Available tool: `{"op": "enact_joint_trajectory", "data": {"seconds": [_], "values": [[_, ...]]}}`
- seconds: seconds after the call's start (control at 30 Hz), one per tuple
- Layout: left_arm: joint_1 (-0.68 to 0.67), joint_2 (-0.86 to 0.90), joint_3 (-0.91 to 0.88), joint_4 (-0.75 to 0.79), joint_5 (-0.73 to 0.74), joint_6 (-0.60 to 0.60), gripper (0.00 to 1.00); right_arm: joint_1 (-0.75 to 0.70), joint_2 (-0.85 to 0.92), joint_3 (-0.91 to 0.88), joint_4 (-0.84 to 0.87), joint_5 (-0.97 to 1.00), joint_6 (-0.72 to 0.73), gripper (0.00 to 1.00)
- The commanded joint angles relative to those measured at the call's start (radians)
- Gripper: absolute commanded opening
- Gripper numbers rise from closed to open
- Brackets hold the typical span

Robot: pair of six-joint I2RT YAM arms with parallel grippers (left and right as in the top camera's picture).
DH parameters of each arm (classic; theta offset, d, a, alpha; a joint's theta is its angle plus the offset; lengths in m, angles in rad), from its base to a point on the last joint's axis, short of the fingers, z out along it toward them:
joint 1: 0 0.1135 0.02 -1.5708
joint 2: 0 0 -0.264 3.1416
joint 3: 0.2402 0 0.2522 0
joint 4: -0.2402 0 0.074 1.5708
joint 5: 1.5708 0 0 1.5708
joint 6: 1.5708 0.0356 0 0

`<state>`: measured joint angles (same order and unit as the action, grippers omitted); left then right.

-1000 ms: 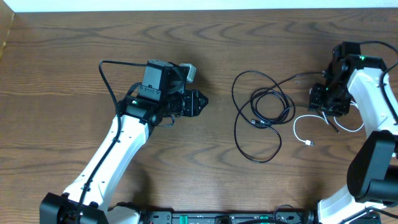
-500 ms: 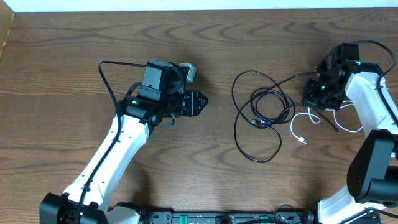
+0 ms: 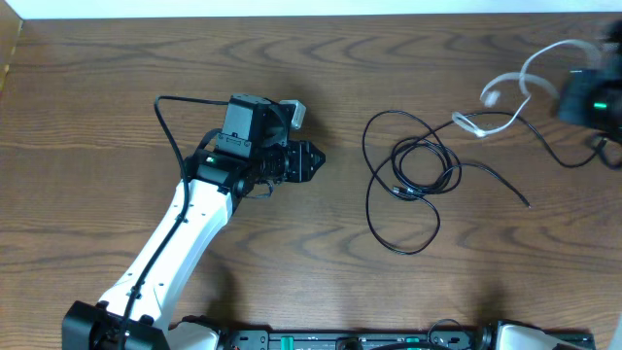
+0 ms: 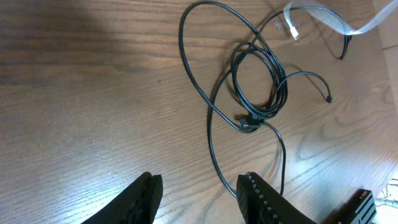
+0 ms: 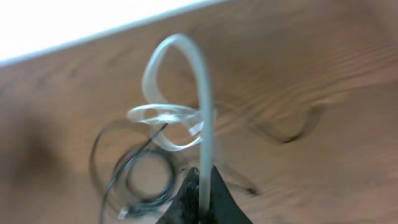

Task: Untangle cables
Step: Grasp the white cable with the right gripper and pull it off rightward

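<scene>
Since the right gripper (image 5: 202,190) snapped shut a second ago, item one, the thin white cord with small plug end (image 5: 204,106), has left the table. I now have it pinched between fully closed jaws. It rises in a loop above the tips in the right wrist view, then trails down and away toward the bundle. The gripper has swung up and back toward the far edge and shows only as a blur overhead.

Item two, the thin black cords (image 3: 418,170): overlapping loops lying on the brown wood-grain table (image 3: 97,97), well below and ahead of the right gripper. They also lie ahead of the left gripper (image 4: 199,196), apart from it. The white plug end hangs just beside their upper loop; I cannot tell whether it is free of them. I judge the white cord mostly drawn out and the black loops yet to separate.

Item three, left gripper: unmoved, jaws about half open, holding nothing.

Markings: no brand, label or writing legible.
</scene>
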<state>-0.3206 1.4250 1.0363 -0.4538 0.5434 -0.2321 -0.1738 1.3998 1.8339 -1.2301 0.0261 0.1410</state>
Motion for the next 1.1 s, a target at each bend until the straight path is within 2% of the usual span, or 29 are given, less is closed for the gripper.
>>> {"op": "enact_joint_trajectory", "data": {"seconds": [0.0, 0.17, 0.43, 0.57, 0.9, 1.07], "values": [[0.000, -0.002, 0.002, -0.005, -0.002, 0.002, 0.44, -0.070, 0.015, 0.102, -0.049, 0.169, 0.023, 0.01], [0.000, -0.002, 0.002, -0.009, -0.002, 0.002, 0.44, -0.193, 0.021, 0.137, -0.060, 0.208, 0.081, 0.01], [0.001, -0.002, 0.002, -0.010, 0.018, 0.002, 0.44, -0.397, 0.134, 0.144, -0.038, 0.338, 0.298, 0.01], [0.000, -0.002, 0.002, -0.010, 0.077, 0.002, 0.44, -0.455, 0.188, 0.144, -0.070, 0.391, 0.308, 0.01], [0.000, -0.002, 0.002, -0.021, 0.077, 0.021, 0.44, -0.606, 0.319, 0.144, -0.115, 0.499, 0.308, 0.01], [0.000, -0.002, 0.002, -0.023, 0.077, 0.022, 0.44, -0.711, 0.364, 0.143, -0.114, 0.461, 0.323, 0.01]]}}
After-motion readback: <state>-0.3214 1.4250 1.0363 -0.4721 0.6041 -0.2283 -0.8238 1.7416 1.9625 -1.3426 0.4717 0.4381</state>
